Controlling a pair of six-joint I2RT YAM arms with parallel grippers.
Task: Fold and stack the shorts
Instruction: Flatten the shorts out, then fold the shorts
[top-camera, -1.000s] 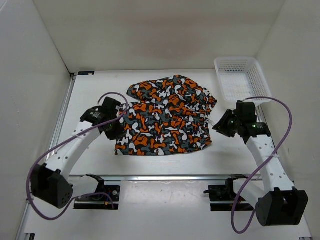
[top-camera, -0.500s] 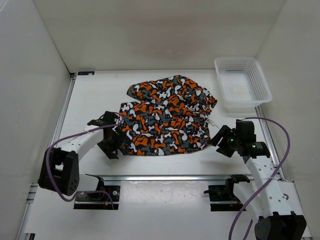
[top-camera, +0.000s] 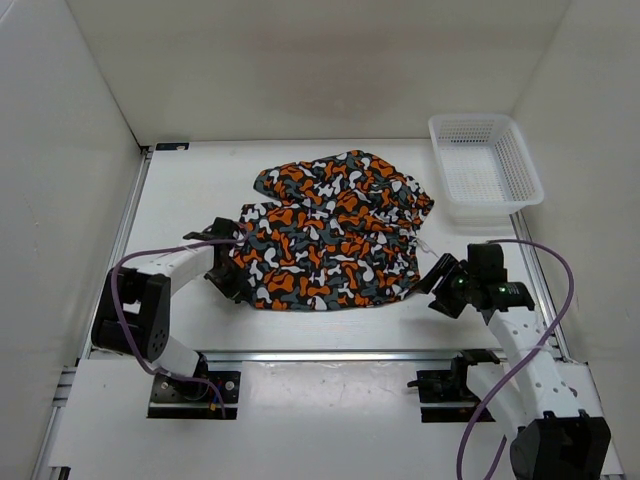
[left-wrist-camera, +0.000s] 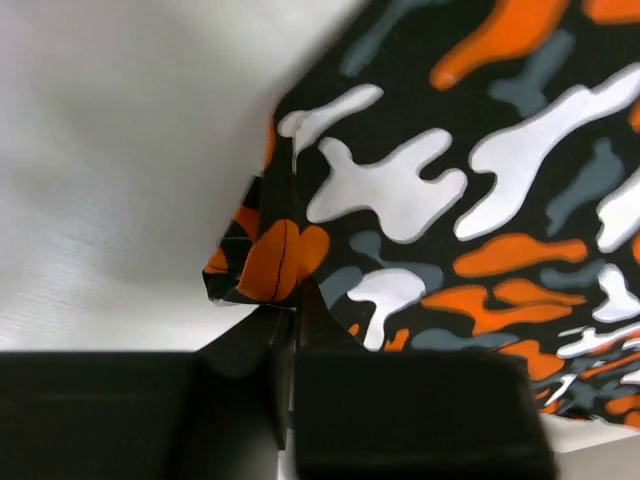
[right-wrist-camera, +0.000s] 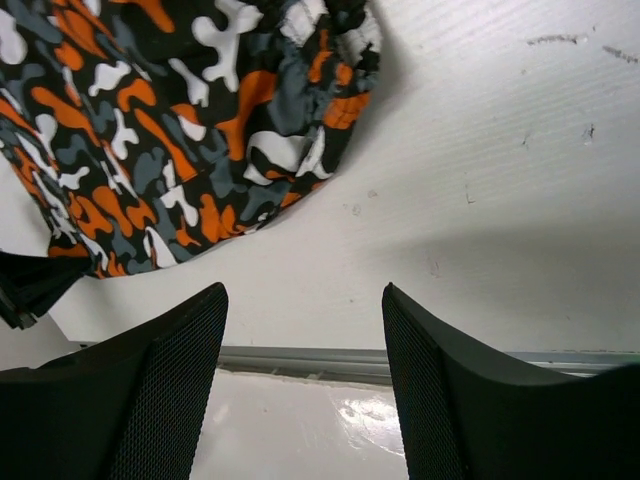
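The shorts (top-camera: 335, 235), in orange, black, grey and white camouflage print, lie crumpled and partly doubled over in the middle of the table. My left gripper (top-camera: 240, 280) is at their near left corner. In the left wrist view its jaws (left-wrist-camera: 288, 305) are closed together on a bunched orange fold of the shorts (left-wrist-camera: 420, 190). My right gripper (top-camera: 432, 283) stands open just off the near right corner. In the right wrist view its fingertips (right-wrist-camera: 302, 292) hold nothing, and the shorts (right-wrist-camera: 180, 130) lie beyond them to the left.
A white mesh basket (top-camera: 484, 168) stands at the back right corner. White walls enclose the table on three sides. A metal rail (right-wrist-camera: 400, 362) runs along the near edge, close under the right gripper.
The left gripper came down and shut on the shorts' near left corner. The right gripper drew back toward the near edge and opened.
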